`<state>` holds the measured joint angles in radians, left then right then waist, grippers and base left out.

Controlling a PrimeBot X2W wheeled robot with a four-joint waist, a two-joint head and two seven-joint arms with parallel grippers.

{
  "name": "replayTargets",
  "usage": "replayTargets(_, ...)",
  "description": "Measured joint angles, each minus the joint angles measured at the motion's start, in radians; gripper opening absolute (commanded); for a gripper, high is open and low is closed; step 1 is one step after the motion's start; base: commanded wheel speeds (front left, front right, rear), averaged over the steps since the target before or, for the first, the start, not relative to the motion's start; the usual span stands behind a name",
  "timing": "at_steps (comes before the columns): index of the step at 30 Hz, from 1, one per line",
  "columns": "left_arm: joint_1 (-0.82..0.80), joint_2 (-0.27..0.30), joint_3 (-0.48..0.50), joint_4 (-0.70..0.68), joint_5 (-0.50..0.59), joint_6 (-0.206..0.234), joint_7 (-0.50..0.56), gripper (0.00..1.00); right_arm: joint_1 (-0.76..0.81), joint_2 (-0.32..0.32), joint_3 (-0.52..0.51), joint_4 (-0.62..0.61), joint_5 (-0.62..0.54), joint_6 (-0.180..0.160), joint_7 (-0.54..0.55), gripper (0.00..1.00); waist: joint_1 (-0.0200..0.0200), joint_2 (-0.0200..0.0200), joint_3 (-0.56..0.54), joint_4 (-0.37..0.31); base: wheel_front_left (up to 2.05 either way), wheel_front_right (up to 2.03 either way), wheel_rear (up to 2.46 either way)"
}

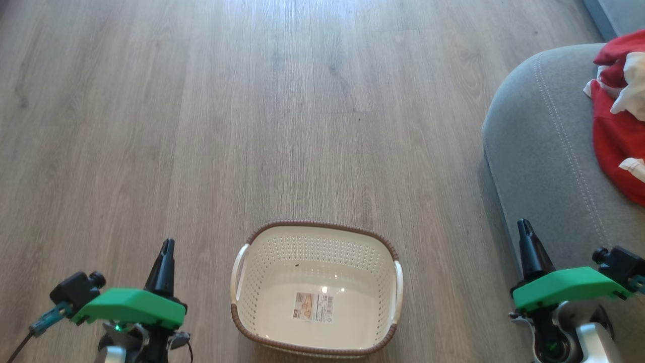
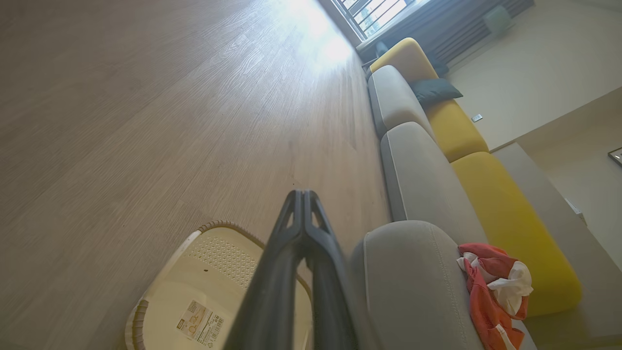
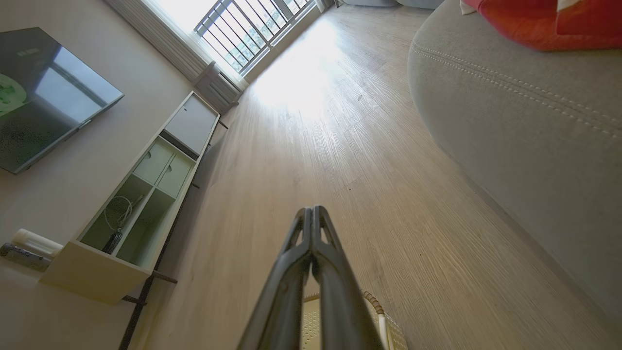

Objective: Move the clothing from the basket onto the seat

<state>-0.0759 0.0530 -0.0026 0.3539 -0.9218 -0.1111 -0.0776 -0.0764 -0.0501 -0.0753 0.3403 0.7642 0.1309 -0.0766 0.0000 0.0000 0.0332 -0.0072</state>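
Plainly the clothing (image 1: 616, 128) lies on the seat (image 1: 541, 151) beyond the right hand (image 1: 525, 225).

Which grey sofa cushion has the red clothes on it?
The seat at the sofa's end, next to the basket. The clothing lies on it. The middle cushion and the far cushion have no red on them.

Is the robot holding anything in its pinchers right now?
Nothing. The left gripper and right gripper are both shut on air; the clothing lies on the seat, and the basket is empty.
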Motion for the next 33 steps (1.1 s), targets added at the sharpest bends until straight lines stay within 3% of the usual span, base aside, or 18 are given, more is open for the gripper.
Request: replayTargets(33,0.000,-0.004,0.038,-0.034,-0.331,-0.005,0.095,0.00,0.000,0.001,-0.027,-0.025,0.407,0.000,0.087,0.00,0.0000,0.0000,-0.015,0.004,0.00,0.00,0.00)
